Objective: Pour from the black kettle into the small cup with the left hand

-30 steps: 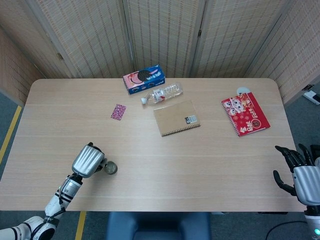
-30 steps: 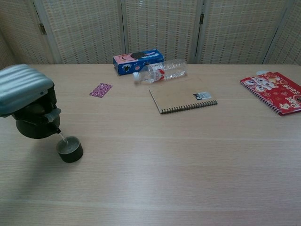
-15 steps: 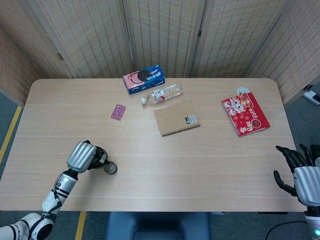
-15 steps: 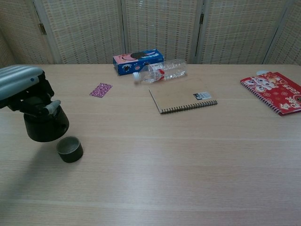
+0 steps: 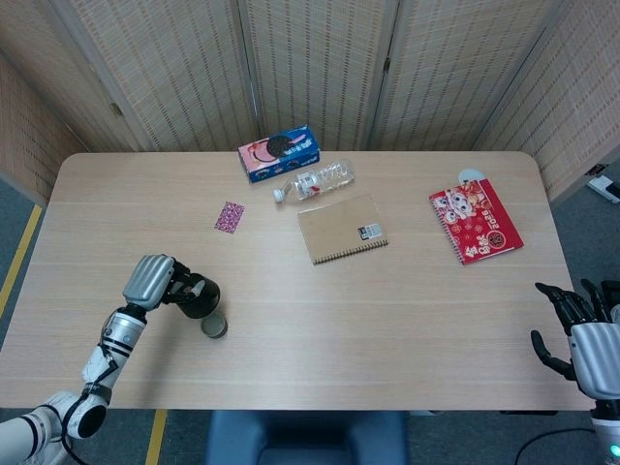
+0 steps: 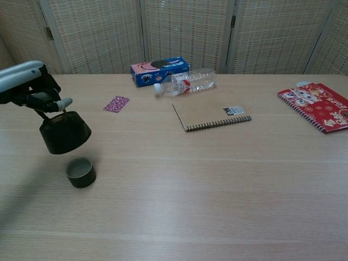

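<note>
My left hand [image 5: 151,282] [image 6: 30,86] grips the handle of the black kettle [image 5: 198,295] [image 6: 65,132], which hangs upright in the air just behind the small dark cup [image 5: 214,326] [image 6: 81,172]. The cup stands on the table near the front left. No stream runs from the spout. My right hand [image 5: 586,334] hovers off the table's front right corner with its fingers spread and nothing in it; the chest view does not show it.
Toward the back lie a blue cookie box [image 5: 280,152], a clear water bottle [image 5: 314,181] on its side, a brown notebook [image 5: 341,228], a small pink card [image 5: 230,216] and a red notebook [image 5: 476,220]. Woven screens stand behind the table [image 5: 387,320].
The kettle has tipped back from pouring to upright. My left hand has lifted it and drawn it back away from the cup. The right hand has stayed still.
</note>
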